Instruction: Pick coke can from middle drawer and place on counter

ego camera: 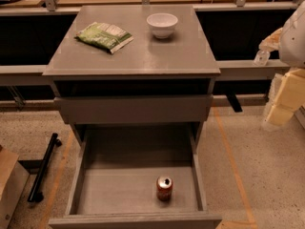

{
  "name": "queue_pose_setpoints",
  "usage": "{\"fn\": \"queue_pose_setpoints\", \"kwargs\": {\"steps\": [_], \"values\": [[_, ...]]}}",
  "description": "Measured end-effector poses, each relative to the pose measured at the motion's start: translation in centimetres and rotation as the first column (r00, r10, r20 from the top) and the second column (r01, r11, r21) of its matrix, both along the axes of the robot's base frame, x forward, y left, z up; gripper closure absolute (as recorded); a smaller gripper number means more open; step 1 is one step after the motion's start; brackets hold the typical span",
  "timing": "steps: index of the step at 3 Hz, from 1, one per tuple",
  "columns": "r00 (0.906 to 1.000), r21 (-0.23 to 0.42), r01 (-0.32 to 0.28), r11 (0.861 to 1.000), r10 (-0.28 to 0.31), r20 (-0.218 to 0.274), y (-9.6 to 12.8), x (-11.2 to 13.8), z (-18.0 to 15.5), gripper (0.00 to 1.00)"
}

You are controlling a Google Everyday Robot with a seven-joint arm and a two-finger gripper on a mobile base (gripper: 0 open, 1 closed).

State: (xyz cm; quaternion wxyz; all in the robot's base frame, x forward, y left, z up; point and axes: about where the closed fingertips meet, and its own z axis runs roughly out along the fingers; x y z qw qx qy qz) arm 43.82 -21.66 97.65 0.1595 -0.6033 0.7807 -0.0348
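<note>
Coke can (164, 188) — jaws far right

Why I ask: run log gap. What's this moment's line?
can: upright, open drawer, front right | gripper: far right, clear of can | counter: bowl, green bag

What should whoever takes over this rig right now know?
The gripper is at the right edge, beside the counter, far from the coke can.
The coke can stands upright in the open middle drawer, front right of its floor.
The counter holds a white bowl and a green bag.
Done: drawer open. Left: grasp, lift and place the can.
</note>
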Motion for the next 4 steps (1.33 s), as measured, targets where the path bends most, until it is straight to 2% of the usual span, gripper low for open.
{"fn": "queue_pose_setpoints", "kwargs": {"steps": [1, 2, 3, 4], "values": [[1.0, 0.0, 0.0, 1.0, 0.0, 0.0, 0.0, 0.0, 0.0, 0.0], [0.9998, 0.044, -0.01, 0.999, 0.009, 0.015, 0.0, 0.2, 0.1, 0.0], [0.9998, 0.151, -0.013, 0.988, 0.011, 0.014, 1.0, 0.1, -2.9, 0.0], [0.9997, 0.215, -0.019, 0.976, 0.016, 0.019, 2.5, 0.6, -8.4, 0.0]]}}
